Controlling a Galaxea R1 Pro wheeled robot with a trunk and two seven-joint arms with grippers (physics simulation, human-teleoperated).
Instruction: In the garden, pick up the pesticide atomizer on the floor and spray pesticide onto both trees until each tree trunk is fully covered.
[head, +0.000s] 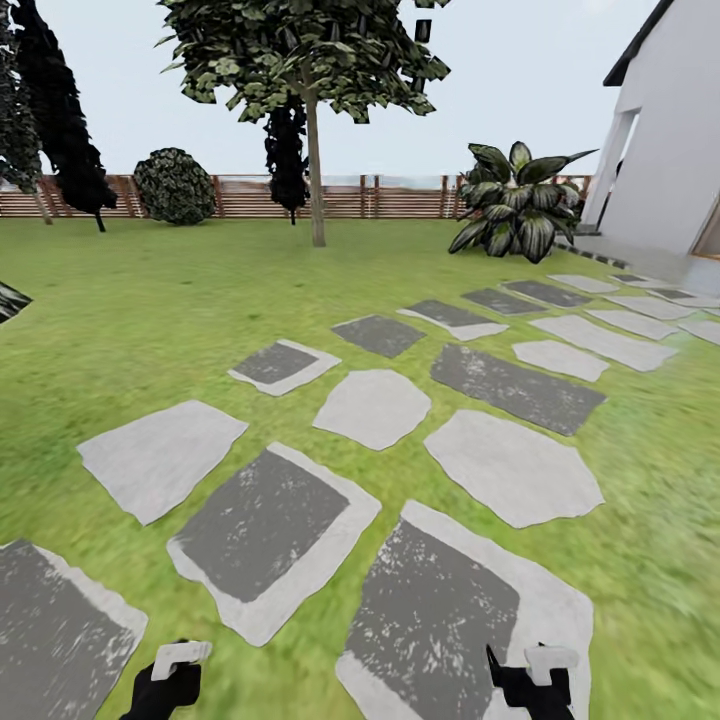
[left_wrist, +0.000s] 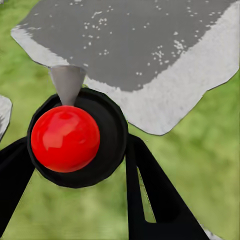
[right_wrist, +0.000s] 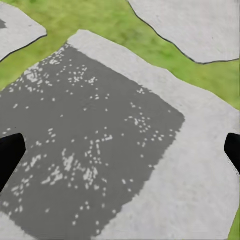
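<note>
Judging from how things lie now, the first step is done: in the left wrist view the pesticide atomizer (left_wrist: 75, 140) is seen from above, its red top inside a dark round body and a small grey nozzle beside it, and it is pinched between the two dark fingers (left_wrist: 160, 200) of the left gripper (left_wrist: 75, 200), well above the grass and a stone slab (left_wrist: 150, 65); the bottle is therefore judged to be off the floor (head: 270, 540) and carried; in the head view the left gripper (head: 165, 685) is seen at the lower edge, but the bottle itself cannot be made out there; the right gripper (head: 530, 685) is seen low at the other side, and in the right wrist view its dark fingertips (right_wrist: 10, 155) are spread wide apart over a grey slab (right_wrist: 100, 140), with nothing between them; the spraying is not begun as far as can be seen; one tree (head: 300, 60) stands far ahead on the lawn, before the wooden fence (head: 400, 197), and its trunk (head: 316, 180) is seen plain, with no sign of cover that can be told at this distance; a second such tree cannot be identified with certainty; a white house (head: 665, 130) stands at the right; what is left is judged to be nearly all of the task: the approach to the first trunk, its full covering, and then the same for the other tree
</note>
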